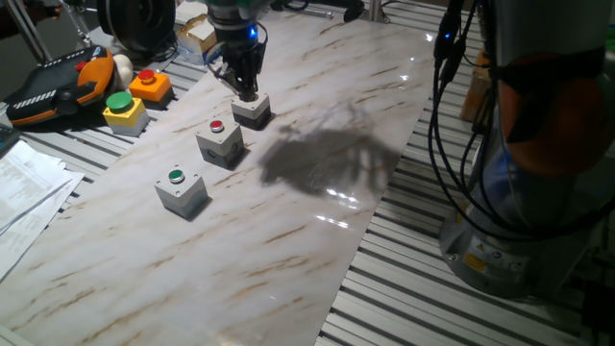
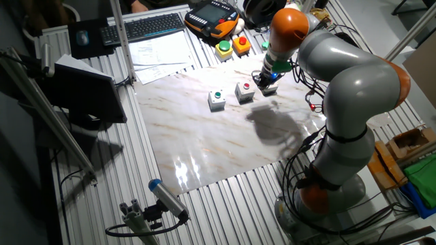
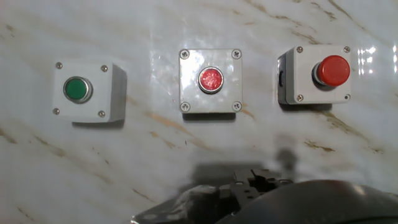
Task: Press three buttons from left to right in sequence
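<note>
The table (image 1: 317, 221), w/ a marbled top, was seen under everything; paper sheets (image 1: 24, 187) lay at its edge, well apart from the claw. The arm (image 2: 340, 82), grey w/ orange joints, was bent over the marble beside the button row. The claw (image 1: 247, 93) was held high above the marble beside the row, tips down, so the end box's button was hidden in both fixed views. The fingers were shut.

The three grey boxes were lined up approx. straight. The middle box (image 1: 220, 140), w/ a flat red button, was just beside the end box. The green-button box (image 1: 182, 190) was further along the row, away from the claw. In the hand view all three were shown from above, incl. a raised red button (image 3: 334, 68) on the end box.

Beyond the claw, off the marble, a yellow box (image 1: 124, 111) and an orange box (image 1: 150, 86) were seen side by side.
</note>
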Tool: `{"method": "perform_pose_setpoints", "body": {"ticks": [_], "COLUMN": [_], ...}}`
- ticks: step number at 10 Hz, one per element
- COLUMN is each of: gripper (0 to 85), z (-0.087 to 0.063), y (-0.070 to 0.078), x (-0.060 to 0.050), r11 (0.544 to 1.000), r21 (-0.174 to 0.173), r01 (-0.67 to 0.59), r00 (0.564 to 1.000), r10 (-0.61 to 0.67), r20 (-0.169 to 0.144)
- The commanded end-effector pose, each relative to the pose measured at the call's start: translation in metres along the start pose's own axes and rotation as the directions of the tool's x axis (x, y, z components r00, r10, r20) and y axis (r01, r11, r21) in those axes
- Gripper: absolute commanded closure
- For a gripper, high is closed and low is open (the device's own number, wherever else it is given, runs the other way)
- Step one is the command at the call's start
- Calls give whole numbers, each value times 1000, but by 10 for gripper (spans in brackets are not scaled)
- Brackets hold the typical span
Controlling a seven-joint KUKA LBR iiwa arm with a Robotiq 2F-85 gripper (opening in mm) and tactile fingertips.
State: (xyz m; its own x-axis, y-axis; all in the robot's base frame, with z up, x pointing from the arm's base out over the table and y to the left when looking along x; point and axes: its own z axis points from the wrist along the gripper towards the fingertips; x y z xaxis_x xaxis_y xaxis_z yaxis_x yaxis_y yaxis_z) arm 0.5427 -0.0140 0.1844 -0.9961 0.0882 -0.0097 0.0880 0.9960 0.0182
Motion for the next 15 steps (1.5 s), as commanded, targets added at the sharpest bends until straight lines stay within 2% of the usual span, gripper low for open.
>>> {"method": "perform_pose_setpoints", "body": {"ticks": [1, 2, 3, 6, 8, 9, 11, 12, 14, 15], "gripper": [843, 843, 843, 843, 843, 843, 843, 843, 843, 843], "z": [4, 4, 6, 12, 12, 12, 12, 12, 12, 12], "y": [-3, -9, -16, -18, -18, -18, -18, -18, -18, -18], "x": [-1, -5, -8, -8, -8, -8, -8, -8, -8, -8], "r11": [1000, 1000, 1000, 1000, 999, 999, 994, 990, 989, 991], "r21": [8, 0, -1, 9, 1, 25, 102, 130, 137, 117], "r01": [0, 14, 27, 27, 46, 44, 45, 58, 63, 71], "r00": [1000, 1000, 1000, 1000, 999, 999, 999, 998, 998, 997], "r10": [0, -14, -27, -27, -46, -44, -44, -57, -63, -71], "r20": [1, -9, -6, 2, -5, -8, -12, -17, -2, -1]}}
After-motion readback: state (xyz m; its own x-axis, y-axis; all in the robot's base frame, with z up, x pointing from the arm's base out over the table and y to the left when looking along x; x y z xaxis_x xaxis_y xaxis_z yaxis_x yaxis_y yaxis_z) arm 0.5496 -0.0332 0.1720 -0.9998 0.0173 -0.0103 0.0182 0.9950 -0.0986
